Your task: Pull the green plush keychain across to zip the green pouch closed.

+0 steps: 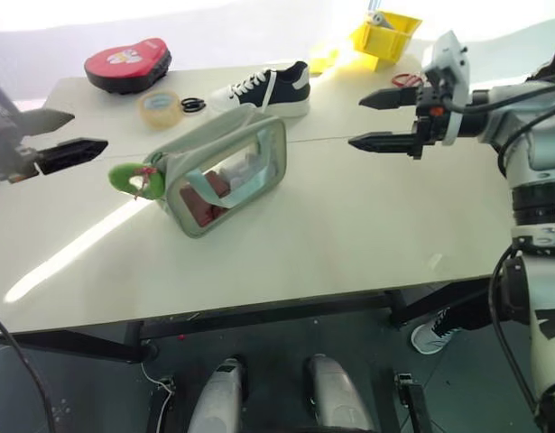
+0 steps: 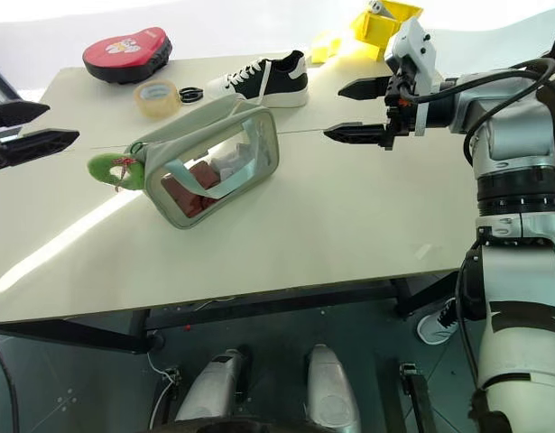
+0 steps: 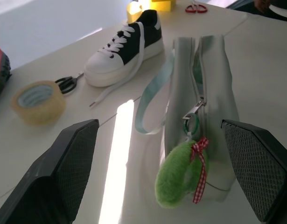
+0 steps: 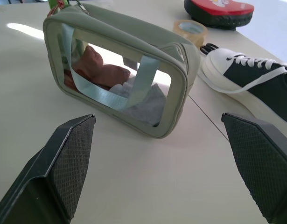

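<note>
Both grippers, left and right, gape wide and empty, flanking the pouch mid-table; we judge the keychain, hanging at its nine-o'clock end, the left's target.

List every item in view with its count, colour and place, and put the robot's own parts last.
green pouch: one, pale sage green with clear sides, middle of the table, holding reddish and pale items.
green plush keychain: one, bright green with a red-checked bow, hanging at the pouch's end on the robot's left.
tape roll: one, yellowish, behind the pouch.
scissors: two, black handles between tape roll and sneaker, red handles near the bin.
sneaker: one, black and white, behind the pouch.
pad: one, red and black, far left corner.
bin: one, yellow, far right.
table: one, cream.
left gripper: black fingers open, left of the keychain.
right gripper: black fingers open, right of the pouch.
</note>
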Robot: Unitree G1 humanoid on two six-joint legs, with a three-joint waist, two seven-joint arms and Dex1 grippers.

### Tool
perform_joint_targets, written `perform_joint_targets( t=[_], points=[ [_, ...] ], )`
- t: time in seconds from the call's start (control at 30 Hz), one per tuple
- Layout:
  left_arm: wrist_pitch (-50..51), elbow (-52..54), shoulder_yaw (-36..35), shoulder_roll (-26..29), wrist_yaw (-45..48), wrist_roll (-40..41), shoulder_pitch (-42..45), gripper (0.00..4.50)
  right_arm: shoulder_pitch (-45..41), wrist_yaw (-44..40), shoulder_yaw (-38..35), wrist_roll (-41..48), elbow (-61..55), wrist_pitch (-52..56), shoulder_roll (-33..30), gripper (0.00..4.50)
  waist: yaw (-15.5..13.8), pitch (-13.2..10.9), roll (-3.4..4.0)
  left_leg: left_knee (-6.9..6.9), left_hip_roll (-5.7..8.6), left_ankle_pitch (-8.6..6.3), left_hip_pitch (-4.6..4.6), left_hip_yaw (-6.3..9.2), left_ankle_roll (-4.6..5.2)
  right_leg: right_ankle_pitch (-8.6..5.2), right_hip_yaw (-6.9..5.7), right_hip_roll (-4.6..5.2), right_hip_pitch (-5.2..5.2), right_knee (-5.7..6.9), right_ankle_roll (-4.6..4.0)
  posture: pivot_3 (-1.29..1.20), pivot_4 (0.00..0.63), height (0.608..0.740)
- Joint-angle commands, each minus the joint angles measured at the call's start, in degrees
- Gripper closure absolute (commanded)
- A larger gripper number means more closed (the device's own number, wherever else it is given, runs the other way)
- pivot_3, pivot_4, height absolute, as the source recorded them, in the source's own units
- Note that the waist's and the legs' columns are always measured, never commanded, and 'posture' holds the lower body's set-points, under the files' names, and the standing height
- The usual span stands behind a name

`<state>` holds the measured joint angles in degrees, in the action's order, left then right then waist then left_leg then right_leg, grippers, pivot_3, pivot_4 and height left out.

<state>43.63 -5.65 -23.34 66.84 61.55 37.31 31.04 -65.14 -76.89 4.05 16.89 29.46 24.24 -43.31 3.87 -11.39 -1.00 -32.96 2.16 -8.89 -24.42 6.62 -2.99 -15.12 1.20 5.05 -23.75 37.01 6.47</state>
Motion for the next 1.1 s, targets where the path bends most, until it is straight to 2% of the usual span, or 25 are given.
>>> perform_joint_targets(
  t=[0.03,0.27,0.43,0.6,0.73,0.9,1.1],
  points=[
    [1.0,2.44,-1.89,1.29,0.79,1.52,0.23,0.07,-1.12,-0.13,-0.8,-0.64,-0.18,-2.07,0.5,0.0,-0.01,0.0,0.0,0.0,0.0,0.0,-0.03,0.0,0.0,0.0,0.01,0.0,-0.03,0.01,0.0,0.0,0.15,0.74],
    [1.64,2.29,-0.99,0.95,-0.04,1.5,2.39,0.07,-2.29,-0.14,-0.92,-2.03,2.14,-3.78,1.02,0.0,-0.02,-0.01,-0.01,-0.01,0.0,0.0,-0.02,-0.01,0.0,0.01,0.01,-0.01,-0.04,0.04,0.02,0.0,0.15,0.74],
    [2.06,4.51,1.22,-1.38,-2.11,2.25,5.46,0.07,-2.86,0.47,-0.11,-4.15,4.27,-7.55,2.68,0.0,-0.02,-0.01,-0.01,-0.02,0.0,0.0,-0.02,-0.02,0.0,0.01,0.01,-0.01,-0.03,0.06,0.02,0.0,0.15,0.74],
    [4.55,12.45,2.72,-4.87,-3.42,5.6,5.73,0.07,-7.94,1.57,2.73,-8.38,11.8,-15.43,9.18,0.0,0.32,-0.01,0.0,-0.03,-0.01,0.01,-0.01,-0.08,0.0,0.02,0.07,-0.02,-0.09,0.13,0.03,0.0,0.15,0.74],
    [5.24,16.9,4.04,-6.86,-4.87,6.14,4.18,0.07,-13.22,4.3,3.86,-11.68,22.74,-22.33,15.55,0.0,0.21,-0.01,0.0,-0.02,-0.02,0.02,-0.01,-0.08,-0.01,0.03,0.09,-0.06,-0.15,0.22,0.03,0.0,0.15,0.74],
    [5.88,20.75,2.32,-5.91,-4.98,7.08,0.15,0.07,-18.95,6.9,4.17,-14.56,34.56,-28.18,22.78,0.0,0.18,-0.01,0.0,-0.02,-0.01,0.02,-0.01,-0.07,-0.02,0.03,0.11,-0.06,-0.14,0.23,0.02,0.0,0.15,0.74],
    [7.92,23.84,-1.42,-5.78,-8.08,8.64,-2.48,0.07,-22.38,12.13,2.95,-17.07,41.67,-31.73,28.04,0.0,0.16,-0.01,0.0,-0.03,0.0,0.03,-0.01,-0.02,-0.03,0.03,0.11,-0.08,-0.12,0.23,0.02,0.0,0.15,0.74]
  ],
)
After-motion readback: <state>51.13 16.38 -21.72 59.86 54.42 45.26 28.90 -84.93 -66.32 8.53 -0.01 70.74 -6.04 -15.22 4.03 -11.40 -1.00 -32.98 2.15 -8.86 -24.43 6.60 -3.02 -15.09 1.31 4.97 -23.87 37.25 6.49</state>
